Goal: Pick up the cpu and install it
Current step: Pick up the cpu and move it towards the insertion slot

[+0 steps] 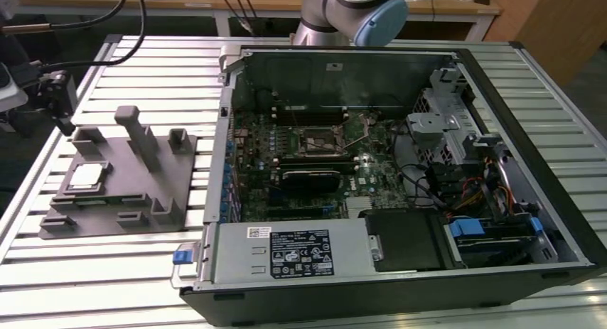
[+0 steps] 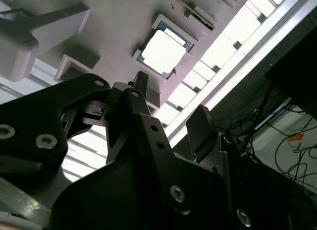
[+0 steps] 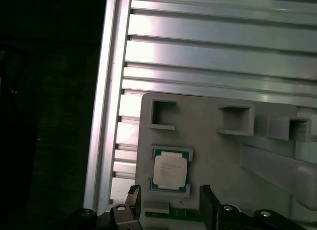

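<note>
In the exterior view the cpu (image 1: 85, 176) lies flat in its pocket on the tray (image 1: 119, 187), at that view's left. It is well apart from the case (image 1: 379, 300) and its socket (image 1: 318, 138), so nothing is installed yet.

In the second wrist view my gripper (image 2: 171, 108) is spread and empty, aimed toward the chip without touching it.

In the first wrist view the cpu (image 3: 170, 170) sits metal top up. I judge the pocket rim keeps it square for grasping.

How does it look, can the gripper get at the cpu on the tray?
Probably yes: the cpu lies uncovered in a recess of the tray, and the open gripper hangs over it.
</note>
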Motion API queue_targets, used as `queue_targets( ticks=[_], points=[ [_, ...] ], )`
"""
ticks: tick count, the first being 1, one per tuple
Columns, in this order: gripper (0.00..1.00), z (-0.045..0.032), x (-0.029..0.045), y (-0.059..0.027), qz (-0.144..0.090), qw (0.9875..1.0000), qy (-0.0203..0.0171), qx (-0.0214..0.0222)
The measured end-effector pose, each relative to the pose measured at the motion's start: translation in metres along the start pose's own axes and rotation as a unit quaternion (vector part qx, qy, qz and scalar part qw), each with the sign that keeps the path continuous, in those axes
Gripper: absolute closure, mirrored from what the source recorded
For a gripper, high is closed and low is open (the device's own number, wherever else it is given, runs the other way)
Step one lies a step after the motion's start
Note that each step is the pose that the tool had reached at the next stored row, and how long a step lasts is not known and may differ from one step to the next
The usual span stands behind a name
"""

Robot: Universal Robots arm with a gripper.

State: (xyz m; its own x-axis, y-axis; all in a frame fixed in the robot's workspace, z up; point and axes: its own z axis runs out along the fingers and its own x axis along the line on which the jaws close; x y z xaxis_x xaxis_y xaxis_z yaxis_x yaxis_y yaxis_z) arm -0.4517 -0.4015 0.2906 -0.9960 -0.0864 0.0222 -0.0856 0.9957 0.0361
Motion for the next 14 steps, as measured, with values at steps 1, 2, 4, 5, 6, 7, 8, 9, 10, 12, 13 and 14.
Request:
queue_targets(
  ticks=[1, 2, 4, 5, 6, 7, 8, 9, 10, 12, 13, 14],
  points=[
    [0.41, 0.0018, -0.0001, -0.0001, 0.000, 1.0000, 0.0000, 0.0000],
    [0.41, 0.0036, -0.0001, -0.0003, 0.000, 1.0000, -0.0001, 0.0000],
    [0.41, 0.0073, -0.0002, -0.0005, 0.000, 1.0000, -0.0004, 0.0001],
    [0.41, 0.0089, -0.0002, -0.0006, 0.000, 1.0000, -0.0009, 0.0001],
    [0.41, 0.0102, -0.0003, -0.0007, 0.000, 1.0000, -0.0016, 0.0001],
    [0.40, 0.0114, -0.0002, -0.0008, 0.000, 1.0000, -0.0026, 0.0002],
    [0.40, 0.0125, -0.0001, -0.0009, 0.000, 1.0000, -0.0036, 0.0004],
    [0.35, 0.0136, 0.0000, -0.0010, 0.000, 1.0000, -0.0048, 0.0005],
    [0.35, 0.0148, 0.0001, -0.0012, 0.000, 1.0000, -0.0059, 0.0006],
    [0.28, 0.0174, 0.0004, -0.0016, 0.000, 1.0000, -0.0079, 0.0008],
    [0.28, 0.0188, 0.0004, -0.0018, 0.000, 1.0000, -0.0089, 0.0009],
    [0.28, 0.0204, 0.0003, -0.0020, 0.000, 1.0000, -0.0098, 0.0010]
  ],
)
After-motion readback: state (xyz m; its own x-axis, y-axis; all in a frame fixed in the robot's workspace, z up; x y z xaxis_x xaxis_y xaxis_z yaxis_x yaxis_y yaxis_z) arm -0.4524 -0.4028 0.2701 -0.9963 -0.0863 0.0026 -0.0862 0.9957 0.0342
